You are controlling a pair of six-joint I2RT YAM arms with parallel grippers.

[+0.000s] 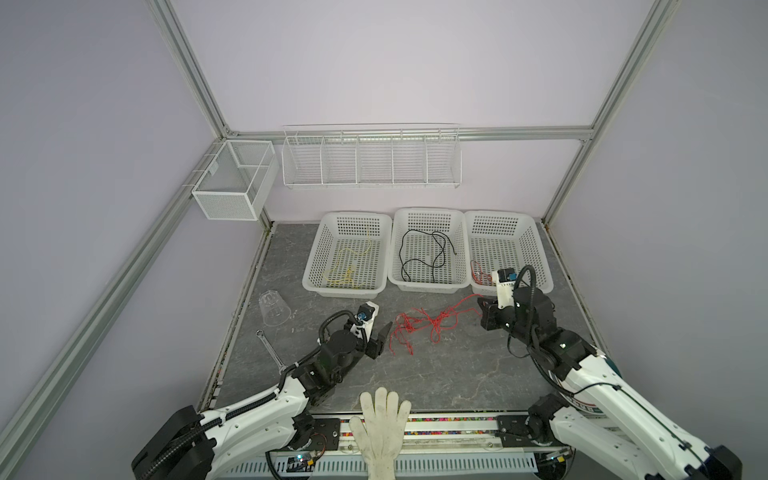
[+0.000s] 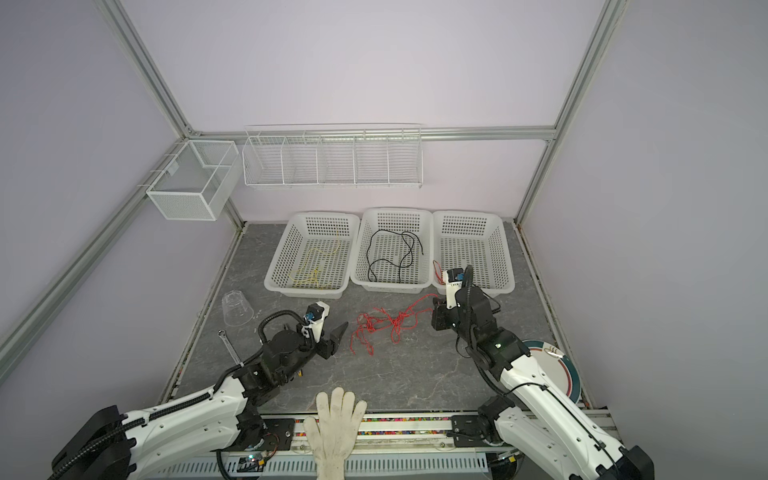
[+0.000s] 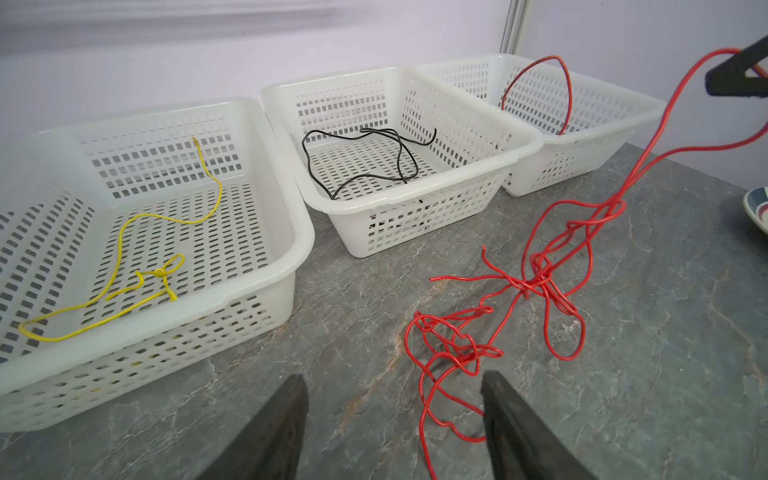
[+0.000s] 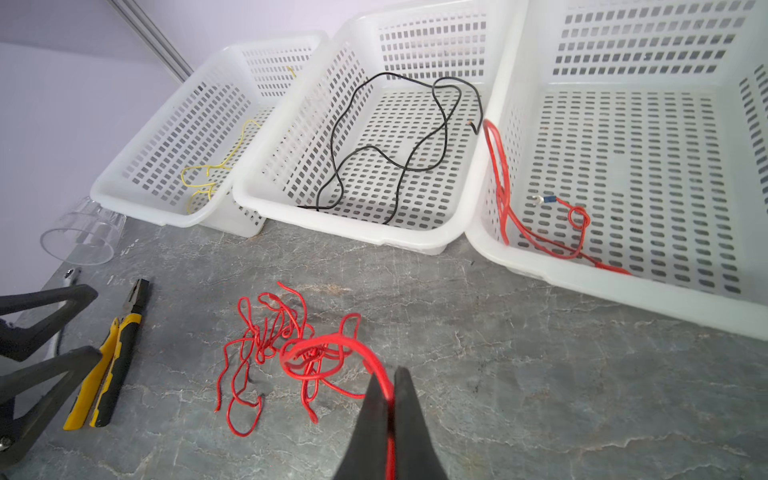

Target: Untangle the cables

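A red cable (image 1: 432, 324) lies knotted on the grey table between my two grippers; it is also in the left wrist view (image 3: 536, 282). Part of it (image 4: 503, 199) runs up towards the right white basket (image 1: 536, 249). My right gripper (image 4: 388, 374) is shut on a strand of the red cable, seen in a top view (image 1: 483, 302) just in front of that basket. My left gripper (image 3: 392, 378) is open and holds nothing, close to the left of the tangle (image 1: 382, 338). The yellow cable (image 1: 345, 270) lies in the left basket (image 1: 347, 291), the black cable (image 1: 428, 257) in the middle basket (image 1: 428, 286).
A clear cup (image 1: 273, 307) lies on its side at the left, with a wrench (image 1: 270, 349) nearer me. Yellow-handled pliers (image 4: 112, 357) lie by the left gripper. A white glove (image 1: 382, 428) rests at the front edge, a plate (image 2: 552, 365) at the right.
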